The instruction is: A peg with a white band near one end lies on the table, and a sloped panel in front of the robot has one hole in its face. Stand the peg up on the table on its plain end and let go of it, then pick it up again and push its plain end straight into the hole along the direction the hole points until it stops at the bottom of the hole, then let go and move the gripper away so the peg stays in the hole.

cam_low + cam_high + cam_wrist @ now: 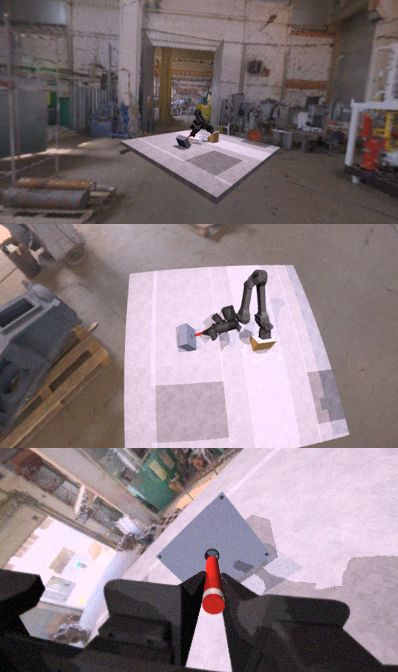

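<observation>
Blue-grey, item 1, far left as I am viewing the table (183, 298) (158, 164) (325, 508) from above: the sloped panel (185, 336) (182, 141) (200, 530), resting on the table and presenting its tilted face towards the robot. Its 1 hole (191, 336) (212, 552) is showing in that face; 3 small dark dots are showing near the corners in the wrist view.

Item 2, next to the right: the red peg (199, 334) (189, 137) (213, 577), 1 piece, slanting above the table. Its plain end is pointing at the hole and reaching its mouth or stopping just short; I cannot tell whether the tip is entering. Its white band (214, 592) is sitting at the opposite end, towards the robot.

Item 3, adjoining: the black gripper (205, 333) (190, 135) (212, 576), its 2 fingers clenching the peg and leaving the banded end sticking out behind.

Item 4, further right: the dark arm (246, 299) (201, 120), 1 piece, bending high and reaching down leftwards from its yellow-brown base block (264, 345) (213, 137).

Condition of the job: the aiming is looking nearly complete. The standing-up and regrasping are presumably behind it, though these views are not proving that. Remaining, 3 entries: pushing the peg straight down the hole's line to the bottom, letting go, and backing the gripper away.
</observation>
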{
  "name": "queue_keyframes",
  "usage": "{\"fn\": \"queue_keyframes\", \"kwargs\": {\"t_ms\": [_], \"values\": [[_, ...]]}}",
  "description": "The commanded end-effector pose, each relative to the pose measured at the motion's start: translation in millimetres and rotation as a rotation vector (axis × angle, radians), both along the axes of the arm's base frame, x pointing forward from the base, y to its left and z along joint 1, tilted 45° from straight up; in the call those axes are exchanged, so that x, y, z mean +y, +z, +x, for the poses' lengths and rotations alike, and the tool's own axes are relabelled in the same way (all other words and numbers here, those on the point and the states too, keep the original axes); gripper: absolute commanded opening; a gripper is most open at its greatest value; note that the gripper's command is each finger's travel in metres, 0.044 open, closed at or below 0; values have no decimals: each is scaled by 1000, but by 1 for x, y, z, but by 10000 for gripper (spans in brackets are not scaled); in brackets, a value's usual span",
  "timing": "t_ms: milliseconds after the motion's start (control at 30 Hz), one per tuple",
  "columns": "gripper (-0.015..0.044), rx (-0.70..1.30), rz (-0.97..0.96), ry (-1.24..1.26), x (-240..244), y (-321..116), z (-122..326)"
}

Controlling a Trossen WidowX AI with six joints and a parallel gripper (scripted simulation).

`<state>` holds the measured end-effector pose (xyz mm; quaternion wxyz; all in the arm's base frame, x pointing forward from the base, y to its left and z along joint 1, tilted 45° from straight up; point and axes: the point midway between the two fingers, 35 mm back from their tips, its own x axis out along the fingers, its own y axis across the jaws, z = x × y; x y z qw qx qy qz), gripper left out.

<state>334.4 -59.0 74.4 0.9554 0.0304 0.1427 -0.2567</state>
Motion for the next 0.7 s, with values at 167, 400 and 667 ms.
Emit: {"fn": "queue_keyframes", "kwargs": {"t_ms": [167,400,667], "values": [[0,-2,-1,7,-5,-4,8],[0,-5,-1,7,-9,-7,15],[0,-9,0,1,-11,-7,16]]}}
